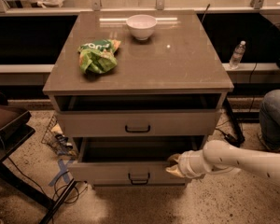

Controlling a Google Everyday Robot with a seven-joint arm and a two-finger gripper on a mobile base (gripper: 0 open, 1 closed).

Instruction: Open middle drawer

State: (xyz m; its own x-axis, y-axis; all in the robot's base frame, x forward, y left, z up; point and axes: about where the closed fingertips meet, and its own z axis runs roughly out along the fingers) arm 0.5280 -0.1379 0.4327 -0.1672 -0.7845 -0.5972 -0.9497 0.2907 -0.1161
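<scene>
The middle drawer (pixel 107 172) is the lower of the two fronts in view. It is grey-beige with a small dark bar handle (pixel 139 178), and it stands pulled out with its dark inside showing above the front. My gripper (pixel 172 165) is on a white arm coming in from the right. It sits at the top edge of this drawer's front, near the right end and to the right of the handle. The upper drawer (pixel 137 122) is slightly ajar under the cabinet top. No drawer shows below the middle one.
On the cabinet top (pixel 177 64) lie a green chip bag (pixel 98 55) and a white bowl (pixel 141 26). A water bottle (pixel 237 54) stands on the ledge at right. A dark chair (pixel 7 125) and cables (pixel 60 139) are on the floor at left.
</scene>
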